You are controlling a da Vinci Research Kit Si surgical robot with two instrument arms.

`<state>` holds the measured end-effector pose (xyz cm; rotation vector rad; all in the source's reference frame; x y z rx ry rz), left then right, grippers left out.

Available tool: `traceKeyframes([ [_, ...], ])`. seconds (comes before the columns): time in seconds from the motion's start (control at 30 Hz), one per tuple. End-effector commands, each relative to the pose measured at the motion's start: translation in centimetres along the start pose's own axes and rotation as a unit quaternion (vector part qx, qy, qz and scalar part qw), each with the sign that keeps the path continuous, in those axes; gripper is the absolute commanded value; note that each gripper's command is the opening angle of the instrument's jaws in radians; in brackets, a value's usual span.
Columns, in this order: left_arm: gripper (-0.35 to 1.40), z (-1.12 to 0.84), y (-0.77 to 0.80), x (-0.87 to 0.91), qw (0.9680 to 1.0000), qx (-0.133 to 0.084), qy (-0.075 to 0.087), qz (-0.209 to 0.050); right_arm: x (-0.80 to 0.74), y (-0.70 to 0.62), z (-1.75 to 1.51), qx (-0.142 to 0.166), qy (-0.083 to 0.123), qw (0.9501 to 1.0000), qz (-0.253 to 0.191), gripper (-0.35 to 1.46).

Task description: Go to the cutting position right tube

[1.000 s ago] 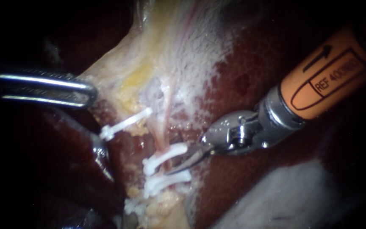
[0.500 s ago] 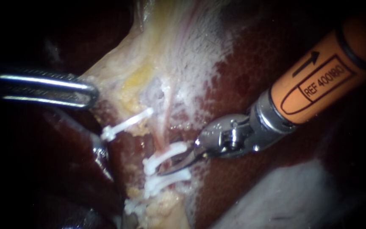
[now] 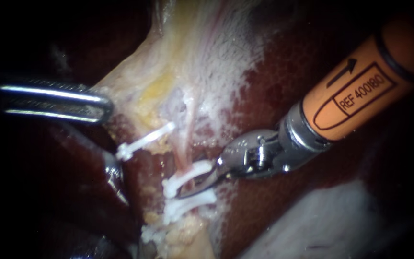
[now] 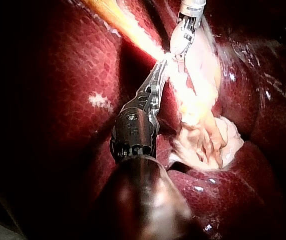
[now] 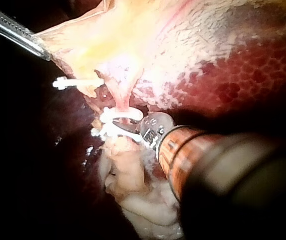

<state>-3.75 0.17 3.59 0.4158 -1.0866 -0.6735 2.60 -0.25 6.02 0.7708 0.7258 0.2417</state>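
Our left instrument (image 4: 161,69) lies over the dark red liver (image 4: 57,75); its end effector is clamped on the edge of the pale tissue (image 4: 199,107); just ahead of its tip, our right instrument (image 4: 178,54) comes in from the opposite side; beside our instrument's wrist the pale tissue bunches into folds.

White clips (image 3: 192,171), yellowish-white tissue (image 3: 192,48), dark red finely mottled liver (image 3: 274,86); the right instrument (image 3: 188,191) is orange-sleeved, steel-grey at the wrist.

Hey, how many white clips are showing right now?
3. The lone clip lies apart, up and left. The upper clip and lower clip cross the right tube, with the right instrument reaching between them. More may be hidden.
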Motion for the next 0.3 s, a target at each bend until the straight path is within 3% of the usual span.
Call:
traceKeyframes([
  [0.03,-0.35,0.0,0.0,0.0,1.0,0.0,0.0,0.0,0.0,0.0,0.0,0.0,0.0,1.0,0.0,0.18],
  [0.3,-0.35,0.01,0.0,0.0,1.0,0.0,0.0,0.0,-0.01,0.0,0.02,0.0,-0.001,1.0,-0.001,0.18],
])
